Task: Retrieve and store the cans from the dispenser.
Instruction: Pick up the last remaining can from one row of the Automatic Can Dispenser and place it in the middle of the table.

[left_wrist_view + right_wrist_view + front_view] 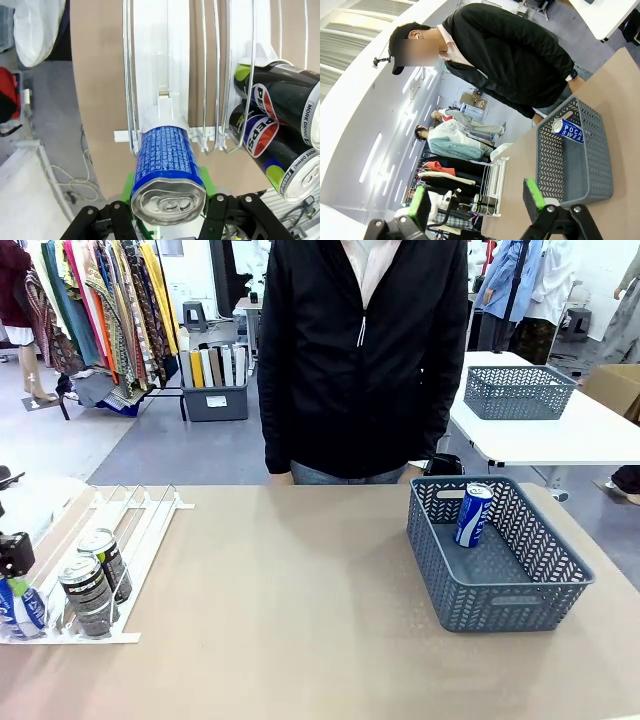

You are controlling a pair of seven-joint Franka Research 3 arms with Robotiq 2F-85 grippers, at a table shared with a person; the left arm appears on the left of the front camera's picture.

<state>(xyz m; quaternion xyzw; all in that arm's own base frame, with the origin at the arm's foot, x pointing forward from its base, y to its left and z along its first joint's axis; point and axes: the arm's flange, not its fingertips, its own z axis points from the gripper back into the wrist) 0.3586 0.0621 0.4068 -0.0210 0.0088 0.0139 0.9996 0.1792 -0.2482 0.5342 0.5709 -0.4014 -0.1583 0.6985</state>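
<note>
Two blue cans point(473, 515) point(22, 608), two dark cans point(88, 595) point(106, 558), two grey baskets point(500, 592) point(518, 395), one dispenser point(150, 530)

I see a blue can point(167, 165), white print, silver top, between the green pads point(128, 186) of my black left gripper point(168, 195); just beside the gripper, two black cans point(287, 97) with red-white-blue logos; white dispenser point(160, 60); tan bench point(100, 100); grey-blue herringbone-lattice basket point(500, 602).

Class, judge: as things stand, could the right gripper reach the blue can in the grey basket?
Probably yes: the right gripper is open and empty, the basket is open-topped, and nothing covers the blue can.
</note>
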